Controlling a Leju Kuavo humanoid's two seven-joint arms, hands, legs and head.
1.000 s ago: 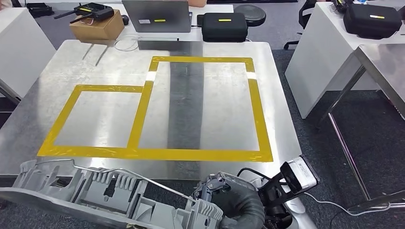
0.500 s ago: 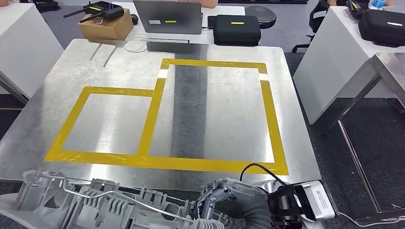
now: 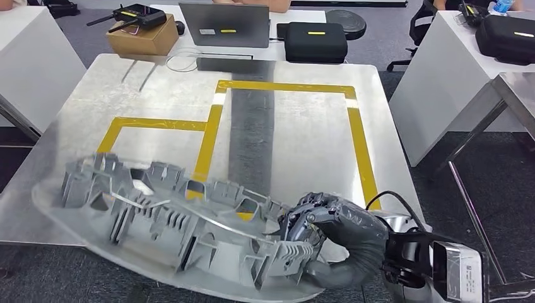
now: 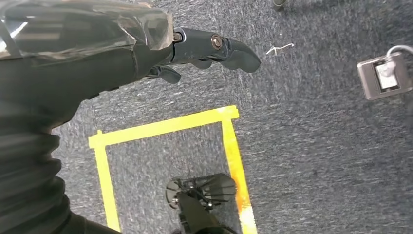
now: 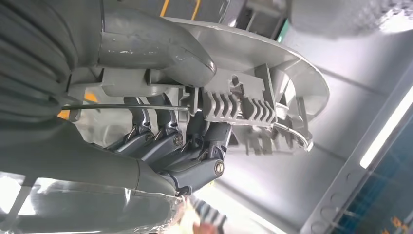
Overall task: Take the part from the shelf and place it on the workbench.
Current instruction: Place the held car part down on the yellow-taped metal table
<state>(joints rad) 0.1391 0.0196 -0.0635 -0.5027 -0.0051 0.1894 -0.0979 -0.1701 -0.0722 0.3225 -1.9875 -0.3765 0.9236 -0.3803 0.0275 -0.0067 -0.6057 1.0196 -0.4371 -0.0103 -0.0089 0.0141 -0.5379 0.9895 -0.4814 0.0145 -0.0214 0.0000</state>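
Note:
The part (image 3: 170, 221) is a long grey plastic moulding with many ribs and a thin wire along it. My right hand (image 3: 322, 233) grips its right end. The part lies across the front edge of the metal workbench (image 3: 296, 139), with its left portion over the smaller taped rectangle. Whether it touches the surface I cannot tell. In the right wrist view the thumb (image 5: 156, 44) presses one side of the part (image 5: 253, 102) and the dark fingers (image 5: 185, 141) curl round the other. My left hand (image 4: 214, 46) hangs over the carpet and holds nothing.
Yellow tape (image 3: 356, 132) marks two rectangles on the workbench. At its far edge stand a cardboard box (image 3: 142, 38), a laptop (image 3: 224, 25) and a black case (image 3: 315, 41). White tables (image 3: 35, 69) flank both sides, with a metal table leg (image 3: 470, 208) at the right.
The whole view has shifted slightly. My right hand has turned the part up and forward, from below the front edge to over it.

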